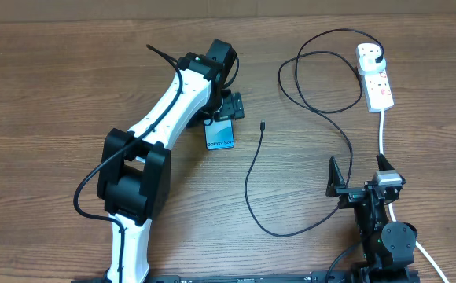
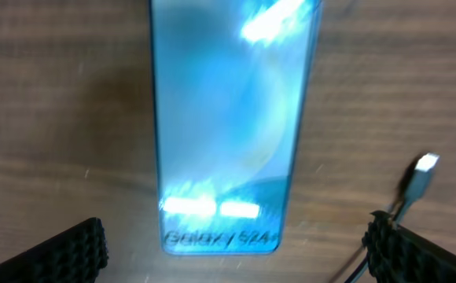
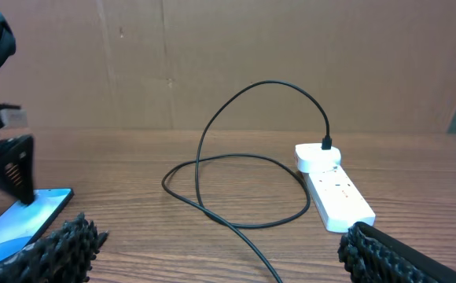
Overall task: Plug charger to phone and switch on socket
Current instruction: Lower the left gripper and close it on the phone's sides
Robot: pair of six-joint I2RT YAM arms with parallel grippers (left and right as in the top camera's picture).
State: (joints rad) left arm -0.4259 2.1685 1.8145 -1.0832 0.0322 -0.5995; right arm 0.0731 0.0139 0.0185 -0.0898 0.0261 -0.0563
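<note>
1. The left gripper (image 2: 234, 250) has its jaws apart and holds nothing. Its black, knob-textured fingers (image 2: 63, 255) stand on either side of the near end of the phone (image 2: 224, 118), clear of both long edges.

2. The phone is a slim rectangle with a glossy, lit blue-teal screen. It lies flat and face up on the brown wood-grain table (image 1: 47, 79). In the overhead view the white-and-black left arm (image 1: 169, 110) covers its far part.

3. The charger (image 1: 248, 185) is a thin black cable. Its connector tip (image 2: 424, 165), which ends in metal, lies just beside the phone on the right arm's side and does not touch it. The cable passes close by one finger; whether they touch cannot be told.

4. From the tip the cable curves across the table and loops up to the black plug (image 1: 379, 56). The plug sits in the far end of the socket (image 1: 376, 79).

5. The socket is a white elongated strip with red markings. Its switch position cannot be read. A thick white cord (image 1: 382, 130) leaves its near end.

6. The right gripper (image 3: 220, 255) has its jaws apart and is empty. It is well apart from the socket, with the cable bend between it and the phone.
</note>
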